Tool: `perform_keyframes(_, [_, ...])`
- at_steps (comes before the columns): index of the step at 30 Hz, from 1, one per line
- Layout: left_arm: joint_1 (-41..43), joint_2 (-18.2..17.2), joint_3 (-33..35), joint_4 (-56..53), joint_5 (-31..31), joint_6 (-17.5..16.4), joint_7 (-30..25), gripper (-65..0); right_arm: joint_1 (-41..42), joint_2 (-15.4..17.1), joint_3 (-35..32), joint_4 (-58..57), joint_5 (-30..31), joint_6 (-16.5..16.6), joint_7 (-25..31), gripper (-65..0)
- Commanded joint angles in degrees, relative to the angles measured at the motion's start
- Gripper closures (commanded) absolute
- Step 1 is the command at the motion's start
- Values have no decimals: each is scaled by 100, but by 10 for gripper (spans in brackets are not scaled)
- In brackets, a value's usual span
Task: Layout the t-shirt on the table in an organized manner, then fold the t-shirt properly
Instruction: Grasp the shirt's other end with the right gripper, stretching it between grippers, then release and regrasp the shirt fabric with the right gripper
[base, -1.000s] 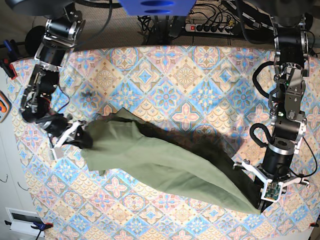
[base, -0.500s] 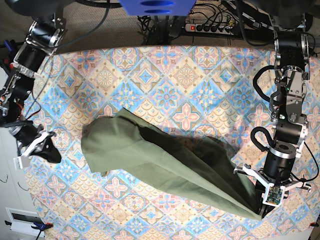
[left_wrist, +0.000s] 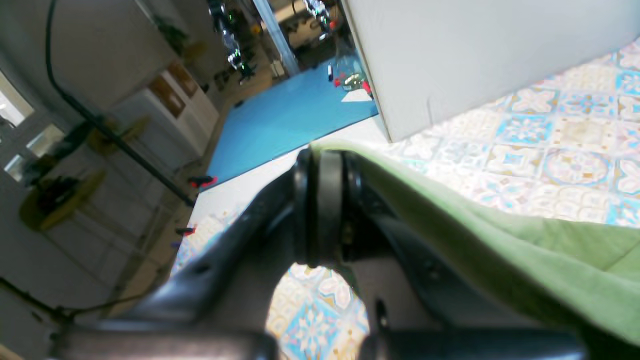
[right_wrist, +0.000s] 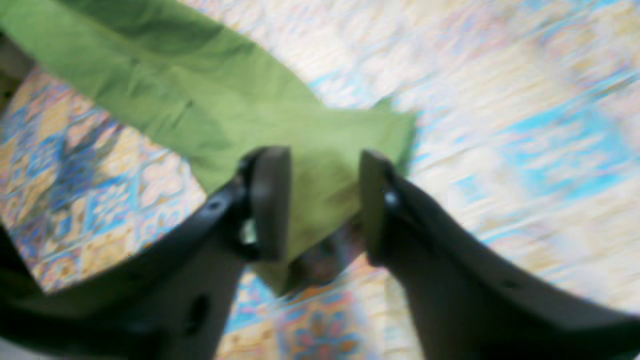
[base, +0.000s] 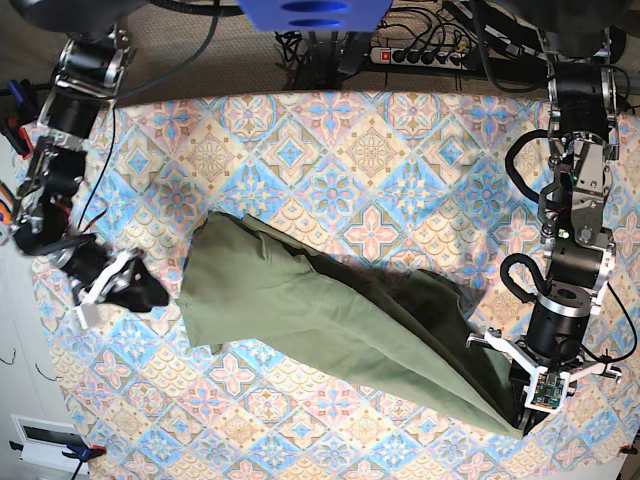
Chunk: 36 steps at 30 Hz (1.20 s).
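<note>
Currently left gripper (left_wrist: 325, 210) is clamped on shirt (base: 330, 320) hem; right gripper (right_wrist: 320, 200) stands parted beside its other end, table (base: 400, 150) beneath.

Robotics lab: power strip (base: 420, 55) with cabling behind patterned counter (base: 330, 150); shelving (left_wrist: 180, 107), blue floor mat (left_wrist: 280, 125) beyond.

No readable text, label, brand, number or sign is showing in any view. The t-shirt (base: 330, 320) is showing plain green cloth, and the table (base: 370, 150) is showing only its tile pattern.
</note>
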<state>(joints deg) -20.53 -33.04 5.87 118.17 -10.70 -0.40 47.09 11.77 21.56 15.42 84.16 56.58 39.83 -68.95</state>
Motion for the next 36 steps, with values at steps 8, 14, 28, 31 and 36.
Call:
perform_keyframes(8, [-140,20,-37,82,46,45,-204,0,172,-455,18,-517,-71,17,183,-290])
perform_keyframes(14, [-52,55,-37,82,37,45,-204,0,181,-657,18,-1001,-519,17,191,-293])
perform_keyframes(28, [-52,55,-37,82,28,45,-204,0,172,-666,-17,-1220,-651,17,350,-436])
perform_keyframes(31, [-52,55,-37,82,28,45,-204,0,172,-789,1,-1414,-660,17,359,-436])
perform_keyframes(36, [-43,55,-37,82,19,45,-204,0,172,-816,-8,-1616,-660,17,359,-382])
